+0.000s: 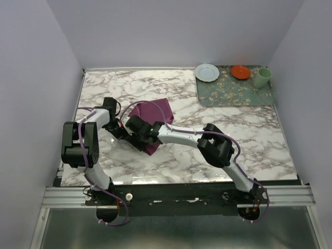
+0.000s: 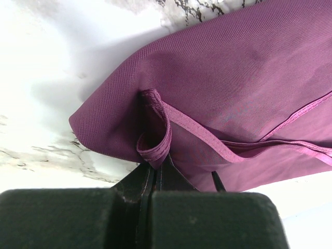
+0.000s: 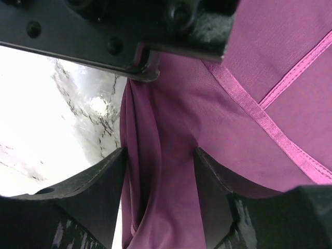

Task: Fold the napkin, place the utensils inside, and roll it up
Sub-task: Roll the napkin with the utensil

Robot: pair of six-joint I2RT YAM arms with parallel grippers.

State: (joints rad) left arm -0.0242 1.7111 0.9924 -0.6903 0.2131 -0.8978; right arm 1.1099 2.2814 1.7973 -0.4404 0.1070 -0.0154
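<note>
We find the napkin (image 1: 153, 111) lying partly folded and rumpled on the marble tabletop (image 1: 233, 140), left of centre, with both arms meeting over its near corner. The left jaws are fully closed, pinching a curl of the hemmed edge between their tips. The right jaws stand wide apart astride a raised ridge of cloth that fills the gap between them; we see no squeeze on it and judge them not gripping. Principal risk: with only a narrow bit of hem pinched, any pull could slip it free, or drag the whole cloth across the smooth marble and undo the fold. The two heads also sit very close and could foul one another. We could not locate the utensils in any view. On the green mat (image 1: 233, 93) at the far right stand a pale plate (image 1: 207, 72), an orange dish (image 1: 240, 72) and a green cup (image 1: 262, 78); nothing shows in plate or dish, and the cup's interior is unreadable.
</note>
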